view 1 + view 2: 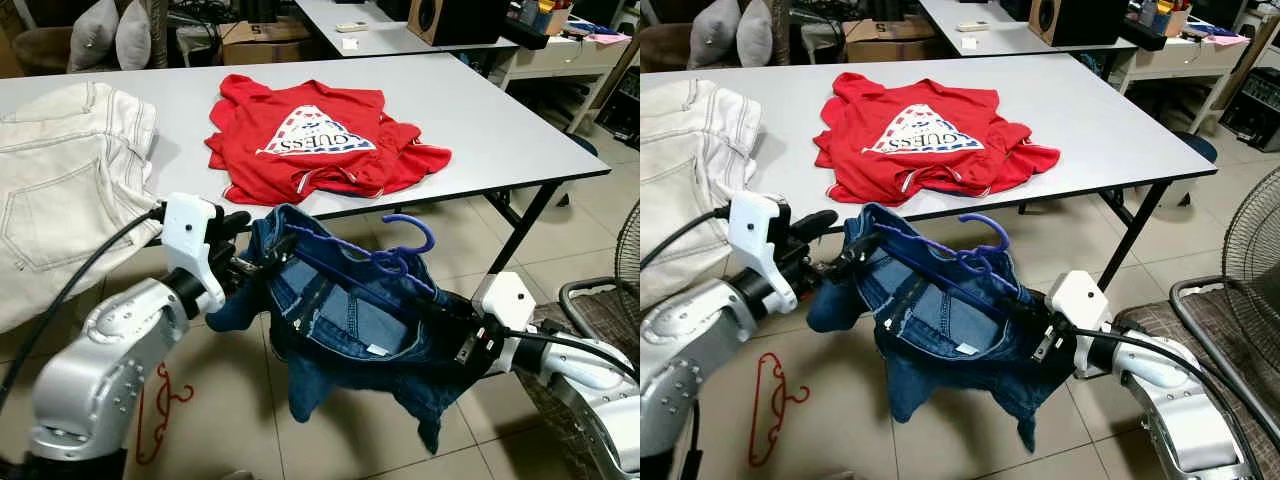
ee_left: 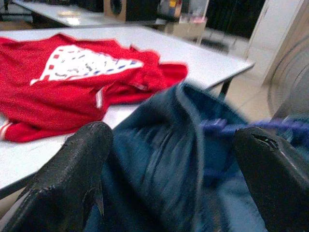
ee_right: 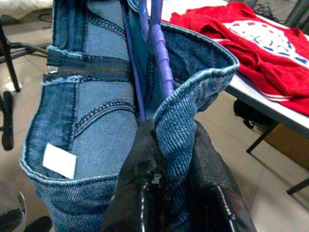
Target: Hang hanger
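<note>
A long white table [image 1: 480, 120] stretches beyond both our grippers, carrying a pair of cream trousers [image 1: 60, 190] at its left end and a rumpled red T-shirt [image 1: 320, 140] (white triangle logo up) near its front edge. A second table [image 1: 400, 35] with a dark speaker [image 1: 455, 18] on it stands farther back.

Between our two grippers, just in front of the table's edge and off the floor, hangs a pair of blue jeans [image 1: 350, 330], the waistband stretched open from one gripper to the other. A purple hanger [image 1: 385, 255] lies along the open waistband, its hook curling up above the denim, nearer our right gripper.

Our right gripper [image 3: 166, 159] is clamped on the right end of the waistband, the denim fold pinched between its black fingers [image 3: 135, 179], with the hanger's arm running away just beyond them. Our left gripper [image 2: 169, 159] meets the left end of the waistband; in the blurred left wrist view its fingers [image 2: 72, 174] stand wide apart with denim between them, so we cannot tell whether they grip it.

On the tiled floor below the left gripper lies a red hanger [image 1: 160, 415].
</note>
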{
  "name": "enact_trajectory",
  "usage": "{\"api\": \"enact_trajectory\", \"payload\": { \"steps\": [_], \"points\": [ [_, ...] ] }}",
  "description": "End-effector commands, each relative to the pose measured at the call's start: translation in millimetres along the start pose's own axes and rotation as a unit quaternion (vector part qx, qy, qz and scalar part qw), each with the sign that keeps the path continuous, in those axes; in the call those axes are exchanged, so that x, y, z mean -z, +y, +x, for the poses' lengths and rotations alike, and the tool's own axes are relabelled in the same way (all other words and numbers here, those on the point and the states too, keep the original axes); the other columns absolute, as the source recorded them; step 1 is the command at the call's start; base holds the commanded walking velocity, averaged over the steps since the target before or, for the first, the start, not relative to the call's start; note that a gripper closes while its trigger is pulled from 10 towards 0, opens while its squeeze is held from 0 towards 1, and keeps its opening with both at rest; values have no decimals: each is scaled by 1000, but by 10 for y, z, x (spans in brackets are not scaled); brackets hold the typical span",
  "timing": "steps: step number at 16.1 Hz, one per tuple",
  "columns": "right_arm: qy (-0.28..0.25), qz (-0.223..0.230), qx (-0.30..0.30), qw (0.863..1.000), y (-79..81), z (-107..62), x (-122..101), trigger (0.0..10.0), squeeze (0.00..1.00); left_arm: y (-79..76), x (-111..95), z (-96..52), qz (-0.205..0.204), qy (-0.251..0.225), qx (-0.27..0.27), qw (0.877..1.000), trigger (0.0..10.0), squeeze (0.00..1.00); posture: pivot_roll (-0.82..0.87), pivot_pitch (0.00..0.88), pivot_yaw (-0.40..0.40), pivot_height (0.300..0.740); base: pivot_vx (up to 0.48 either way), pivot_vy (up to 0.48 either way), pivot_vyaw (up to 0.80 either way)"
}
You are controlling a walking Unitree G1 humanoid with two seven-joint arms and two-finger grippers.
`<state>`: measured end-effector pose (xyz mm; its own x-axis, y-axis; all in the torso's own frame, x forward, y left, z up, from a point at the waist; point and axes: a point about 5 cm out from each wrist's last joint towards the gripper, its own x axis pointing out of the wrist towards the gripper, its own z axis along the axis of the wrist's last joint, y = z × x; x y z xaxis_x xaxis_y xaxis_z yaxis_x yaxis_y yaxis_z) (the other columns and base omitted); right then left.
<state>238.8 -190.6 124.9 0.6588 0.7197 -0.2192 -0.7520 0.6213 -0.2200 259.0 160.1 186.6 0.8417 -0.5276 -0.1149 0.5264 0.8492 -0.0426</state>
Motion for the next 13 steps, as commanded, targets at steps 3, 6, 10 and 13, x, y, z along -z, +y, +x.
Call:
{"api": "enact_trajectory", "payload": {
  "steps": [3, 6, 10, 13],
  "points": [
    [-16, -22, -10, 1000, -6, -4, -116, 10000, 0, -70, 226, -2, 13, 52, 10, 999, 10000, 0, 24, 23, -23, 740, 0, 0, 0],
    [-9, -32, -30, 999, 17, 52, -104, 10000, 0, -26, 301, 78, 12, 54, -25, 998, 745, 0, 27, 26, -34, 740, 0, 0, 0],
    [-3, -35, -34, 999, 14, 59, -89, 10000, 0, -26, 198, 83, 8, 22, -25, 999, 0, 0, 28, 25, -35, 740, 0, 0, 0],
    [-2, -37, -35, 999, 14, 63, -86, 10000, 0, -5, 238, 82, 12, 33, -29, 999, 0, 0, 30, 27, -31, 740, 0, 0, 0]
  ]
}}
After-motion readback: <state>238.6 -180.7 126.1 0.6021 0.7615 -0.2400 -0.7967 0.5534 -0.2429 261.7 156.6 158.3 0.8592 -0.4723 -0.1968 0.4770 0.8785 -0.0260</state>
